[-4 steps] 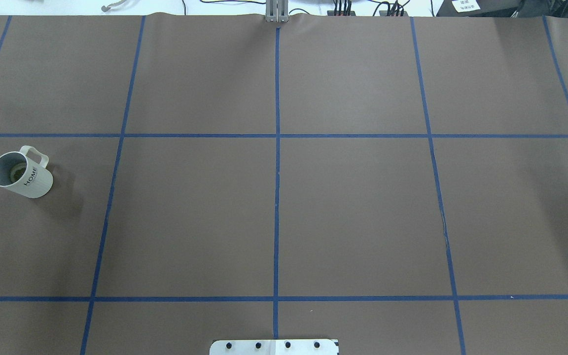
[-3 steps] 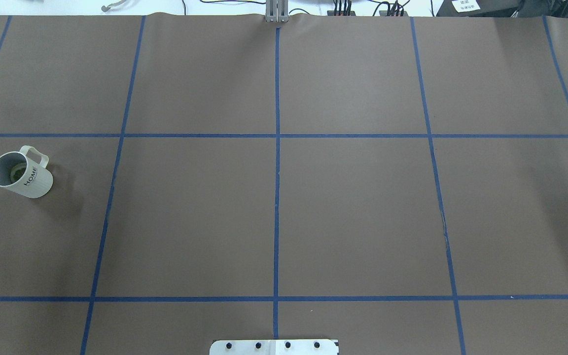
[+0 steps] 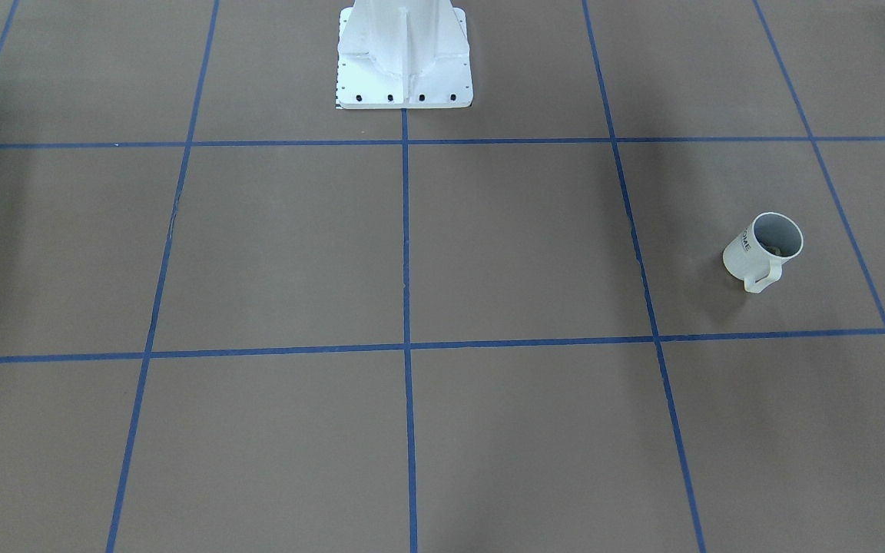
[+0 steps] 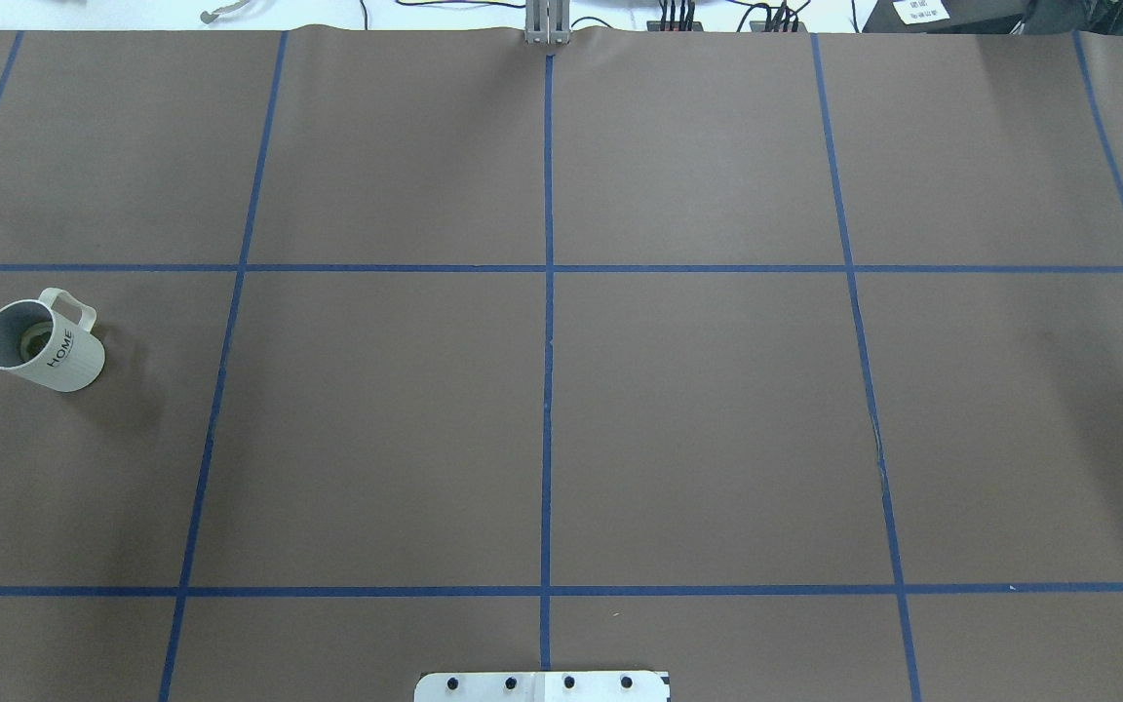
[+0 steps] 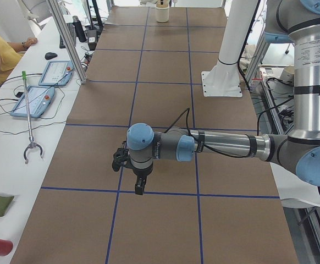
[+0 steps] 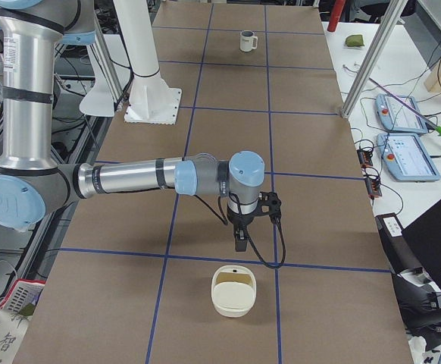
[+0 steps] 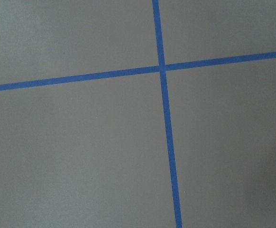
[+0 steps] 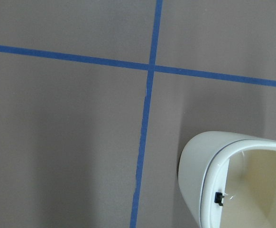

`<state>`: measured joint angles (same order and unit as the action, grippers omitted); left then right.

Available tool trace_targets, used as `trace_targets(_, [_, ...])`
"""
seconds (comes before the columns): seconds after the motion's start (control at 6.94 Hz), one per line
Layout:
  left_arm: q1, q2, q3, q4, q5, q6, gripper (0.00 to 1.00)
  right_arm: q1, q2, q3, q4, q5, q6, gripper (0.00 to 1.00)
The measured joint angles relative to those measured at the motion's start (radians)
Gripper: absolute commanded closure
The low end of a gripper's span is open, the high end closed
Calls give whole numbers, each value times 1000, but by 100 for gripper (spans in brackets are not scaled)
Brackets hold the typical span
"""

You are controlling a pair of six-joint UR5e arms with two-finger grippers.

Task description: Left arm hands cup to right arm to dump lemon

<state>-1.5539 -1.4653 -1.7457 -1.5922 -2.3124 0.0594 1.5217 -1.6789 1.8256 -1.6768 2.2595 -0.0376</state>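
Note:
The white "HOME" cup [image 4: 42, 341] stands upright at the table's far left in the overhead view, handle to the far side. It also shows in the front-facing view [image 3: 764, 247] and, small and far, in the right exterior view [image 6: 246, 41]. The dull yellow lemon [image 4: 33, 339] lies inside it. The left gripper [image 5: 139, 186] hangs from the near arm in the left exterior view, fingers down, above the table; I cannot tell if it is open. The right gripper [image 6: 239, 241] hangs above the table by a cream bin; I cannot tell its state. Neither wrist view shows fingers.
A cream oval bin [image 6: 234, 290] sits on the table at the robot's right end, also in the right wrist view [image 8: 233, 180]. The white robot pedestal [image 3: 404, 57] stands mid-table. Tablets [image 5: 39, 99] and a grabber stick [image 5: 28, 115] lie on the side bench.

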Motion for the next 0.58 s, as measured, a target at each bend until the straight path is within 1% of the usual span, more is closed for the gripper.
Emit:
trace_targets(0.14, [0, -3, -12, -5, -2, -3, 0, 0, 0, 3, 30, 1, 3, 0])
trace_targets(0.43, [0, -20, -44, -46, -5, -10, 0, -1, 8, 4, 164, 2, 12, 0])
trace_targets(0.58, [0, -40, -45, -123, -3, -9, 0, -2, 16, 9, 249, -8, 13, 0])
